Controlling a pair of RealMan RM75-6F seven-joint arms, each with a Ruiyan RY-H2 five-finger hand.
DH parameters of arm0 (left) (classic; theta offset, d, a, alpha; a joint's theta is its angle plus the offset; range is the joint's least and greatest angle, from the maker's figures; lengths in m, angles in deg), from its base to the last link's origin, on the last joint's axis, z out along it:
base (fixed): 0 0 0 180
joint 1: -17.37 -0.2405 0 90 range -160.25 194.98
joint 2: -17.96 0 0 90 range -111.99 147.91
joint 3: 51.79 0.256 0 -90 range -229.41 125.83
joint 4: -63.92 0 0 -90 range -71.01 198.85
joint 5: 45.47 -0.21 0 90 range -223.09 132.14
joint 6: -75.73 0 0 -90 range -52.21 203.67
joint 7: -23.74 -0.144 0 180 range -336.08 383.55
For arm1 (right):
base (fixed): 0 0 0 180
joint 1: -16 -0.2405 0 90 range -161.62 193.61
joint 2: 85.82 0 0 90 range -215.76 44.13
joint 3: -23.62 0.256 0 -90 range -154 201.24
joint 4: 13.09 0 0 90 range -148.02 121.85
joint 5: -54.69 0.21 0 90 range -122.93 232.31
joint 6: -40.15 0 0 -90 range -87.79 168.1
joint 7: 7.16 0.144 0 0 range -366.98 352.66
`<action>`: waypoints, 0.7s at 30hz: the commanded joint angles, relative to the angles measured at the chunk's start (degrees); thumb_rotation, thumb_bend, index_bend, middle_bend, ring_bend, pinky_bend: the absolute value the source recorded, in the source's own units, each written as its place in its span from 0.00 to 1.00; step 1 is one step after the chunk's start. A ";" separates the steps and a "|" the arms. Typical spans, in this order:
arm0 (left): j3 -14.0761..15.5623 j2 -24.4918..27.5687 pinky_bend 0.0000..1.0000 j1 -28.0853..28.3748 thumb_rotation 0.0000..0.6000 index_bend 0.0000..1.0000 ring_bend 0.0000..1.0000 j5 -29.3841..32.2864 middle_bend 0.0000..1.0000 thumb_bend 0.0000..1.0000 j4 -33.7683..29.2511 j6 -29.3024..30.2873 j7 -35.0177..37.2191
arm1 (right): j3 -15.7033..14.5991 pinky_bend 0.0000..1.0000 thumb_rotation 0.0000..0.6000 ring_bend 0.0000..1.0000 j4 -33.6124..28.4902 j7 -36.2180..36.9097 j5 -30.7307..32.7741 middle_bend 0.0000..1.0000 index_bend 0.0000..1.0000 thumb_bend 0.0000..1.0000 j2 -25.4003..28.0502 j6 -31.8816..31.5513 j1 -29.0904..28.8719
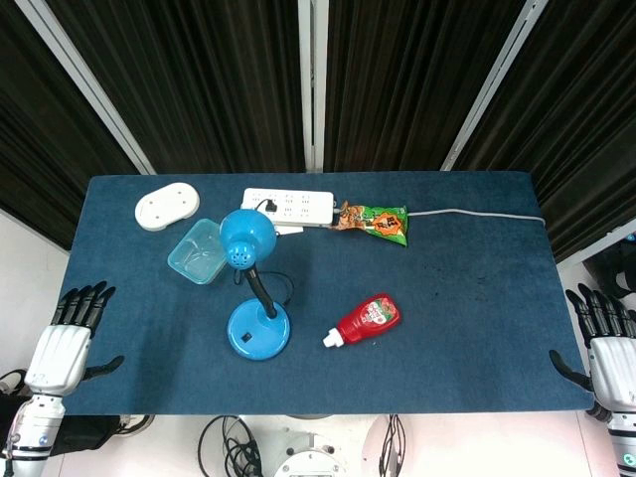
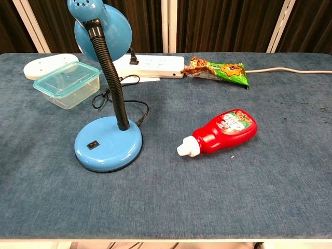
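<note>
Backdrop: dark pleated curtains with pale slanted frame bars hang behind a counter covered in blue cloth.
Left hand: off the counter's left edge, palm down, fingers apart and stretched forward; it holds nothing and touches nothing.
White oval lid: lies flat at the far left of the counter.
Clear tub: teal-rimmed plastic container just beside the lid, open-topped in the head view, with nothing visible inside.
Blue desk lamp: round base near the counter's front, black flexible neck rising to a shade that hangs over the tub's right edge; its black cord loops behind the base.
Power strip: white, at the back centre, with one black plug seated in it; a white cable runs off to the right.
Snack packet: green and orange, lying flat just right of the strip.
Ketchup bottle: red squeeze bottle on its side right of the lamp base, white cap pointing front-left, well apart from both hands.
Right hand: off the counter's right edge, fingers spread and extended, nothing in them.
</note>
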 commanded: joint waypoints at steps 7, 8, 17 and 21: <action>0.18 0.00 0.00 -0.25 1.00 0.03 0.00 -0.31 0.00 0.00 0.34 0.43 0.57 | -0.07 0.00 1.00 0.00 0.01 -0.24 -0.15 0.00 0.00 0.19 -0.22 -0.01 0.01; 0.22 0.00 0.00 -0.28 1.00 0.03 0.00 -0.39 0.00 0.00 0.33 0.47 0.61 | -0.09 0.00 1.00 0.00 -0.03 -0.27 -0.19 0.00 0.00 0.19 -0.21 -0.02 0.02; 1.06 -0.28 0.00 0.65 1.00 0.03 0.00 -2.25 0.01 0.00 -0.47 -0.98 -0.05 | 0.35 0.00 1.00 0.00 -0.47 -0.41 0.22 0.00 0.00 0.19 -0.10 0.53 -0.44; 1.87 -1.50 0.14 2.14 1.00 0.02 0.13 -4.34 0.19 0.02 -0.65 -3.09 0.84 | 0.28 0.00 1.00 0.00 -0.34 -0.62 0.15 0.00 0.00 0.19 -0.13 0.98 -0.69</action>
